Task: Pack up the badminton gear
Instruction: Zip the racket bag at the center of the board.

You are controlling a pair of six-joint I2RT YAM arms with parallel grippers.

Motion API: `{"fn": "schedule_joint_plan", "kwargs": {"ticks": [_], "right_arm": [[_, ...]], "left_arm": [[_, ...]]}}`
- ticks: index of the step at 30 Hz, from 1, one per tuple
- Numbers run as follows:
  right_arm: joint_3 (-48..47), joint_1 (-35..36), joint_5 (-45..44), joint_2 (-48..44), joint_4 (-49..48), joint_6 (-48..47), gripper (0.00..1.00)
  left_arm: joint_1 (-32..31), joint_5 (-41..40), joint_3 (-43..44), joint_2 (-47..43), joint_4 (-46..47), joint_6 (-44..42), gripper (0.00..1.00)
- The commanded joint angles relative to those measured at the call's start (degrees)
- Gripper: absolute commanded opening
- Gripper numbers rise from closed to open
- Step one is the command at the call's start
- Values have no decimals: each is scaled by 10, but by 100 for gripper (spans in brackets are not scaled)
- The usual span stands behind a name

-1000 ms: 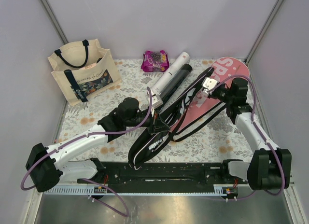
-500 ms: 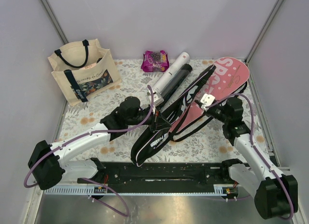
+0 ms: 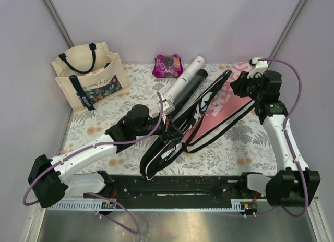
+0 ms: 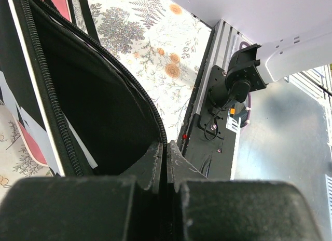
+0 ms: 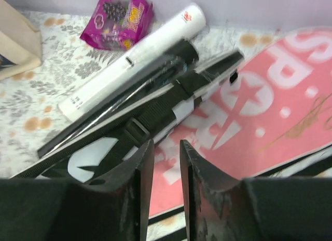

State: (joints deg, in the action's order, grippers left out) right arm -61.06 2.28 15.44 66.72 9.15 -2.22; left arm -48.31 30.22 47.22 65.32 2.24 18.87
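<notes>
White floral cloth (image 3: 245,148) beneath pink cover (image 3: 227,104) and black cover (image 3: 156,161), lilac walls (image 3: 172,23) around

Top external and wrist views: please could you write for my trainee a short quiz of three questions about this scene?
1. True or false: the snack packet lies outside the tote.
2. What does the shut left claw pinch? A white tube; B black cover; C tote.
3. The right claw hangs over the pink cover. What does it hold?
Key: 1 true; 2 B; 3 nothing.
</notes>
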Motion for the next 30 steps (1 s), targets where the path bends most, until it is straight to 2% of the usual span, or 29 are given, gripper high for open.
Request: {"fn": "schedule_joint_plan", "kwargs": {"ticks": [1, 6, 10, 13, 20, 23, 30], "right_arm": [[-20, -89, 207, 62, 100, 138, 36], [-43, -100, 258, 122, 85, 142, 39], [-70, -105, 339, 188, 62, 136, 46], [-90, -107, 354, 216, 55, 122, 50], [-83, -109, 373, 220, -33, 110, 57], [-77, -111, 408, 221, -78, 99, 59], [-90, -117, 461, 245, -85, 63, 59]], "left_arm": [[2, 12, 23, -23, 35, -9, 0], [2, 15, 28, -21, 29, -9, 0], [2, 17, 30, -20, 27, -10, 0], [2, 17, 31, -19, 27, -10, 0], [2, 19, 37, -21, 2, -27, 0], [2, 24, 37, -20, 0, -34, 0], [2, 40, 38, -16, -2, -41, 0]]}}
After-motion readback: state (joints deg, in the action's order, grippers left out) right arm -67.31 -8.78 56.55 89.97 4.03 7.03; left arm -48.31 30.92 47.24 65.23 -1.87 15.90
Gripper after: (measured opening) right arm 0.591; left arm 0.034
